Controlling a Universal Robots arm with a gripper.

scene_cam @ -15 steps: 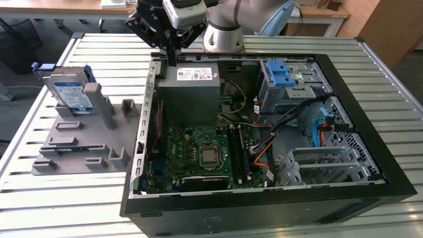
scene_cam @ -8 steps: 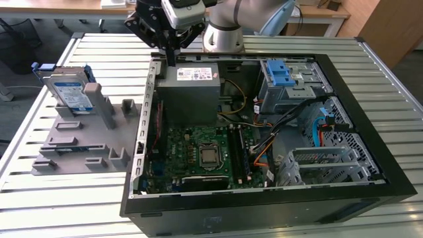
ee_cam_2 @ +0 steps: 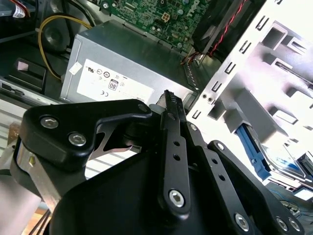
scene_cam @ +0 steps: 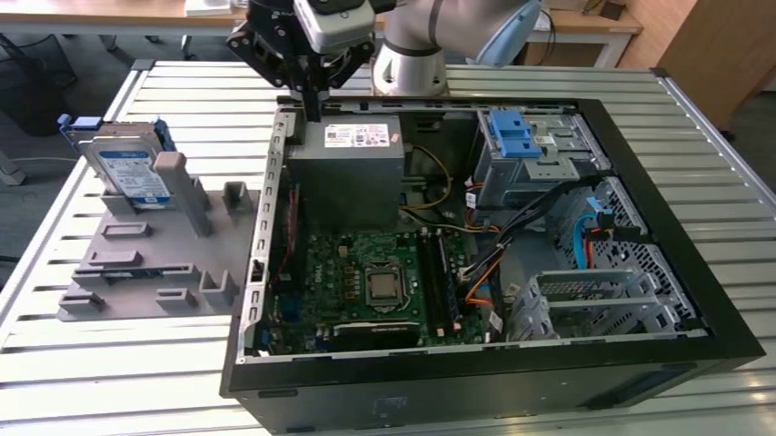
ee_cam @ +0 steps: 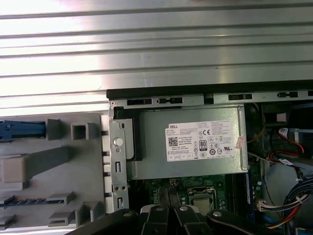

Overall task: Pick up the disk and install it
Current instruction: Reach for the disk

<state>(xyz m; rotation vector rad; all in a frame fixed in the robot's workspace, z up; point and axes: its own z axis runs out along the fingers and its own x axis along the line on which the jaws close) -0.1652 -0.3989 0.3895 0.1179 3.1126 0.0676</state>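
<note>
Hand (scene_cam: 313,107) hangs over the edge of the open case (scene_cam: 485,386), jaws pressed together and gripping nothing, just above the power supply (scene_cam: 345,173). Disk (scene_cam: 131,168) stands on edge in a grey rack (scene_cam: 134,268) on the table (scene_cam: 109,381), at the exterior view's left, well apart from the hand. Case wall stands between rack and motherboard (scene_cam: 363,282). Drive cage (scene_cam: 533,154) sits beyond the power supply, with cables (scene_cam: 533,213) bundled beside it.
</note>
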